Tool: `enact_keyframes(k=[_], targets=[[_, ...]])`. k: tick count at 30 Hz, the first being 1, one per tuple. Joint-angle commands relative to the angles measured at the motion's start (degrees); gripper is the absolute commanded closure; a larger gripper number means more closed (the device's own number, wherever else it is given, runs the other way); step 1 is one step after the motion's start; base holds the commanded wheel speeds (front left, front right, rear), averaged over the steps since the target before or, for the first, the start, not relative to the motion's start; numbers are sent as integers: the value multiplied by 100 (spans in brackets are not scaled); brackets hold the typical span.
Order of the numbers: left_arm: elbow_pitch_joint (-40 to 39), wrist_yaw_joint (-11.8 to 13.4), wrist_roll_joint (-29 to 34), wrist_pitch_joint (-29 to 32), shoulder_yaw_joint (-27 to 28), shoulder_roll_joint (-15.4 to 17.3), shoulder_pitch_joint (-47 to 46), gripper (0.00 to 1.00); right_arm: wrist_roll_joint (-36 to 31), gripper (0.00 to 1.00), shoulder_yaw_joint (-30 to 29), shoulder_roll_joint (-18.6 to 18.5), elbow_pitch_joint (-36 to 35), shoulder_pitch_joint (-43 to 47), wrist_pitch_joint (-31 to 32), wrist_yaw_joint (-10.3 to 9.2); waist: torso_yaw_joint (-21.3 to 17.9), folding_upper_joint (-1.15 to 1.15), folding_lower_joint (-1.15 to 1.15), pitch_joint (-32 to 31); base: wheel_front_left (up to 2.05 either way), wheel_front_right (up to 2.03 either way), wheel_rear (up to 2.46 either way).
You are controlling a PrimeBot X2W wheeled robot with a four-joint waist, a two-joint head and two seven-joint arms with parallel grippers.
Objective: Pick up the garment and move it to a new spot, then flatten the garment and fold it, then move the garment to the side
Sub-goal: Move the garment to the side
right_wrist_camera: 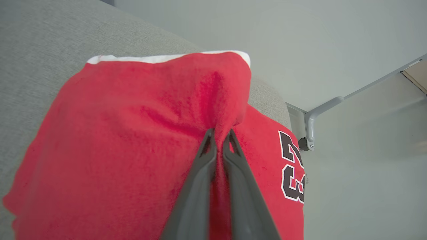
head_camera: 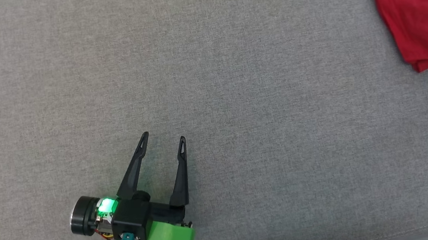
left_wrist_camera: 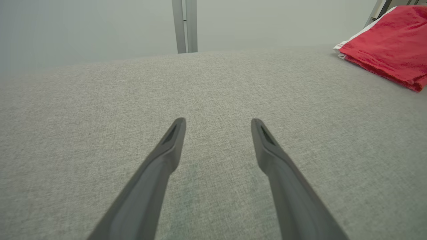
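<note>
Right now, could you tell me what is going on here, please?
The robot's right pincer is shut on a pinch of the red garment, which lies folded at the far right of the grey surface. The left pincer is open and holds nothing, poised over bare surface well away from the garment. It looks like the last step, moving the garment aside.

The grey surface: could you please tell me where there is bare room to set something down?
The grey surface is bare everywhere between the open left gripper at the near left and the red garment at the far right corner. That corner is the crowded spot: there the right gripper pinches a fold of the garment.
</note>
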Motion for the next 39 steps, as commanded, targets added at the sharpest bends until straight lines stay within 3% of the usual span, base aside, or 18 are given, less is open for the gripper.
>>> enact_keyframes(k=[1, 7, 18, 19, 20, 25, 27, 30, 33, 36, 39], targets=[[-27, -25, 26, -17, 19, 54, -133, 0, -89, 100, -50, -77, 61, -101, -81, -12, -14, 0, -1, 184, 0, 0, 0], [-72, -11, 94, -17, 52, 136, -191, 0, -595, 100, -188, -353, 333, -265, -406, -13, -12, 0, -1, 333, 0, 0, 0], [-92, -33, 137, -17, 10, 178, -354, 0, -1050, 100, -433, -523, 859, -616, -764, -13, -11, 0, -1, 554, 0, 0, 0], [-88, -33, 139, -17, 5, 181, -364, 0, -1076, 75, -444, -521, 903, -637, -799, -13, -8, 0, -1, 564, 0, 0, 0], [-80, -31, 138, -17, -1, 182, -369, 0, -1111, 0, -475, -493, 969, -685, -860, -13, -7, 0, -1, 575, 0, 0, 0], [-38, -54, 106, -17, -51, 158, -418, 0, -1854, 0, -770, -302, 1395, -1082, -1205, -14, 25, 0, -1, 555, 0, 0, 0], [-29, -55, 70, -17, -56, 145, -436, 0, -2455, 0, -1110, -75, 1561, -1276, -1328, -13, 46, 0, -1, 495, 0, 0, 0], [12, -5, -7, -17, -22, 119, -381, 0, -3102, 0, -1694, 638, 1567, -1213, -1397, -11, 76, 0, -1, 288, 0, 0, 0], [66, 62, -216, -17, 56, 53, -228, 0, -3301, 0, -2218, 1343, 1113, -766, -1393, -13, 109, 0, -1, -20, 0, 0, 0], [128, 135, -513, -17, 198, -28, -75, 0, -3219, 0, -2589, 2293, 449, 10, -1392, -12, 138, 0, -1, -430, 0, 0, 0], [189, 187, -683, -17, 357, -64, 47, 0, -3104, 0, -2683, 3006, -103, 785, -1393, -13, 188, 0, -1, -853, 0, 0, 0]])
